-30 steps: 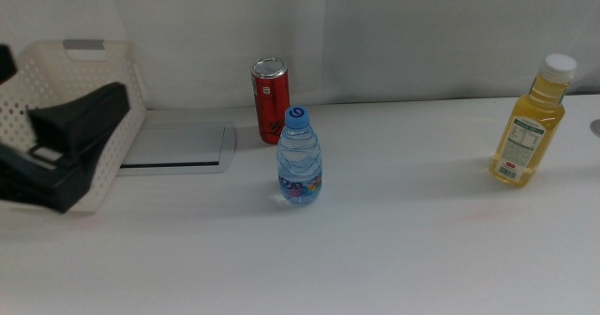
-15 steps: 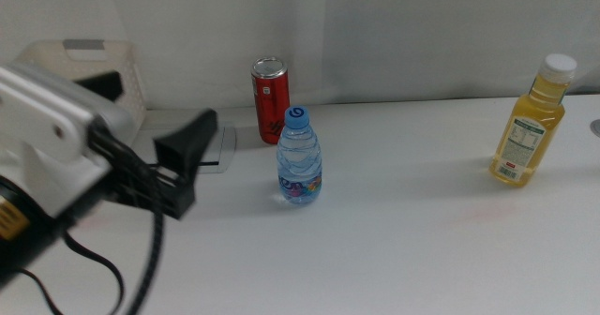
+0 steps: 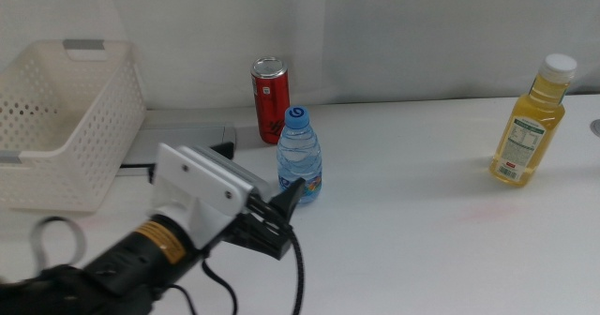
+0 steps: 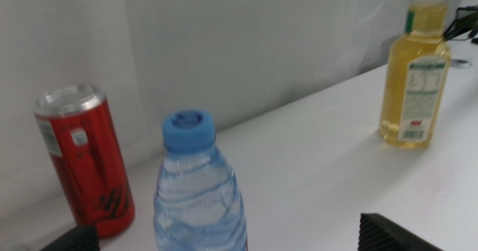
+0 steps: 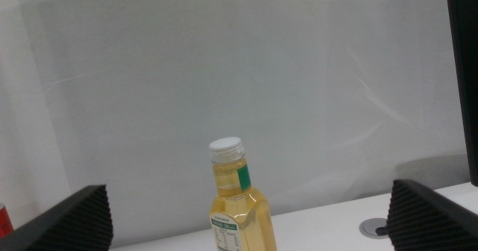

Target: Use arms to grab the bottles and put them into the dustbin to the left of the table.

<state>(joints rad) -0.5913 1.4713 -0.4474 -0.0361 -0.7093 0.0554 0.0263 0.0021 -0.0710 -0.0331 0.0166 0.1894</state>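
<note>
At the tabletop's (image 3: 422, 249) left end: dustbin (image 3: 56, 118), then bottles.
The left pincer (image 3: 281, 212) stands spread just before the water bottle (image 3: 299, 160); the red can (image 3: 269, 99) stands behind it, the juice bottle (image 3: 532, 123) near the right edge. The right pincer (image 5: 246, 228), spread, faces the juice bottle.

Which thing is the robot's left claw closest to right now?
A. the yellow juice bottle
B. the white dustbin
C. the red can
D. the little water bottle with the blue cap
D. The left gripper sits open right beside the water bottle, nearer than anything else.
</note>
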